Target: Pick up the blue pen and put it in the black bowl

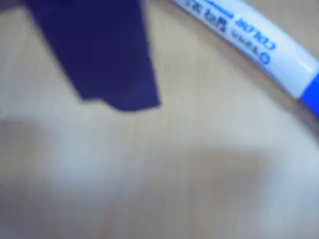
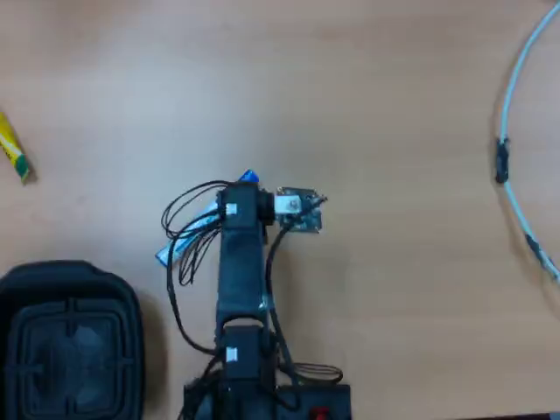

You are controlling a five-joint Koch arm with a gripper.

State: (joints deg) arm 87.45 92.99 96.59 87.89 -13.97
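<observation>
The wrist view is blurred and taken very close to the wooden table (image 1: 159,179). A dark blue gripper (image 1: 124,102) finger (image 1: 99,50) reaches down from the top left edge, its tip hanging over bare wood. Only this one finger shows, so I cannot tell whether the pincer is open or closed. The blue pen (image 1: 249,37) crosses the top right corner at a slant, white barrel with blue printing, blue cap at the right edge. It lies apart from the finger, with a strip of bare wood between them.

In the overhead view, the black arm (image 2: 241,289) rises from the bottom edge, near the centre, and points up the picture, trailing loops of black wire. The arm's head covers only part of the pen (image 2: 179,247), near the cap; a blue tip shows just above the head and a long stretch of the barrel sticks out on its left, behind the wires.

The black bowl (image 2: 26,289) sits in the bottom left corner, cut by the left and bottom edges, a little left of the arm. A short yellow-and-green stick (image 2: 13,153) lies at the left edge, above the bowl. A pale cable (image 2: 516,114) curves down the right edge. The upper half and right middle of the table are open wood.
</observation>
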